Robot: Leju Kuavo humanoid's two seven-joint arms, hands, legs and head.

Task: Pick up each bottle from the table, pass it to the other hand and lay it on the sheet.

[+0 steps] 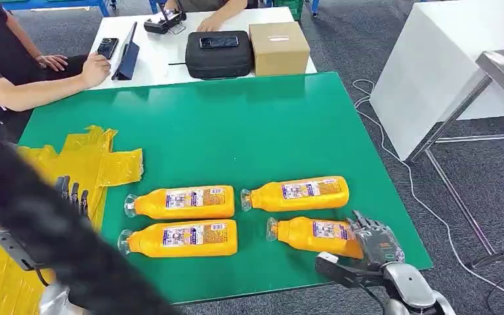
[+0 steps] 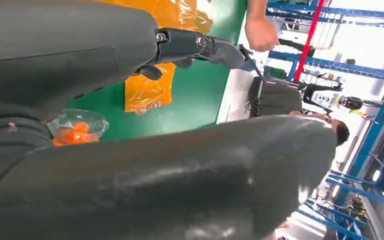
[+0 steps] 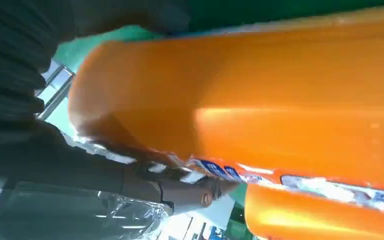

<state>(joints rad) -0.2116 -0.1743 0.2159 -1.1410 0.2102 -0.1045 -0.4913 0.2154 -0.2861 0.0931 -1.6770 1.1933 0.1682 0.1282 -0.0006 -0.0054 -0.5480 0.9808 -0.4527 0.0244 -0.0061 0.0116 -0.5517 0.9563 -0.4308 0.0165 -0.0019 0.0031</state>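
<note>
Four orange bottles with clear caps are at the green table in two rows. My right hand wraps around the base end of the front right bottle, which is lifted just off the table; up close that bottle has a dark finger across its label side. The others are the back right bottle, back left bottle and front left bottle. My left hand hovers over the crumpled yellow sheet, fingers stretched out and holding nothing.
Behind the green table a white table carries a black case, a cardboard box, a phone and a tablet; people's arms rest there. To the right stand a white block and a steel frame, with a cable on the floor.
</note>
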